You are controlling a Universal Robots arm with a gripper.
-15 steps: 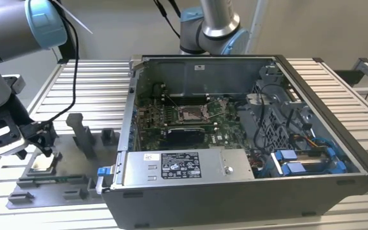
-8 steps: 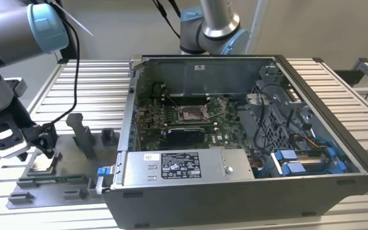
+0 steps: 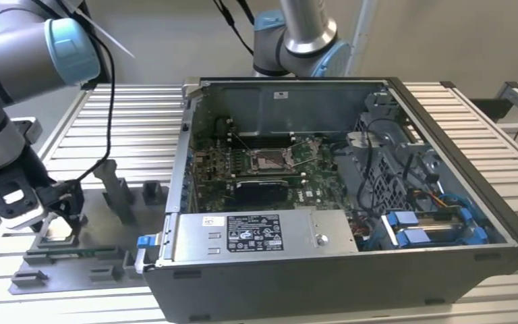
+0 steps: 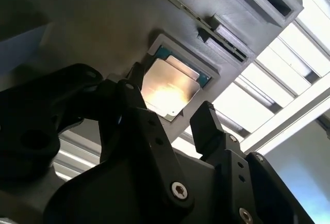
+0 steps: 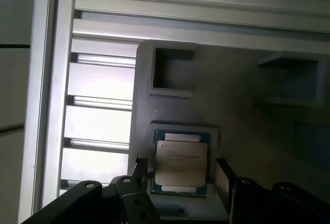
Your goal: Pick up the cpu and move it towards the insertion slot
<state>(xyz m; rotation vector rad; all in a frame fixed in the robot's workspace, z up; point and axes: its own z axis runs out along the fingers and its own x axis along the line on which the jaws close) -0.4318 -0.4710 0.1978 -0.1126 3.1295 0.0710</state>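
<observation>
Looking down through both wrist views, I see the cpu (image 5: 180, 164) as a flat square chip with a pale metal lid and a thin blue-green border showing around it. The lid catches a bright glare in the second wrist view. The chip lies flat in a shallow square recess of the grey tray (image 5: 170, 74). The gripper (image 4: 171, 91) hangs right over it with its jaws released. Its two black fingers (image 5: 223, 176) stand one on each side of the chip, with a sliver of tray showing between each finger and the chip's edge, so I read no contact. In the exterior view the arm (image 3: 7, 74) reaches in from that view's left, its wrist turned downward so the tool points at the tray. The tray sits on the slatted metal table (image 3: 133, 115), just beside the open computer case (image 3: 349, 270). The insertion slot (image 3: 271, 159) is inside that case on the green board (image 3: 311, 192). It is a square metal frame with a pale centre, well apart from the chip and the tool.
</observation>
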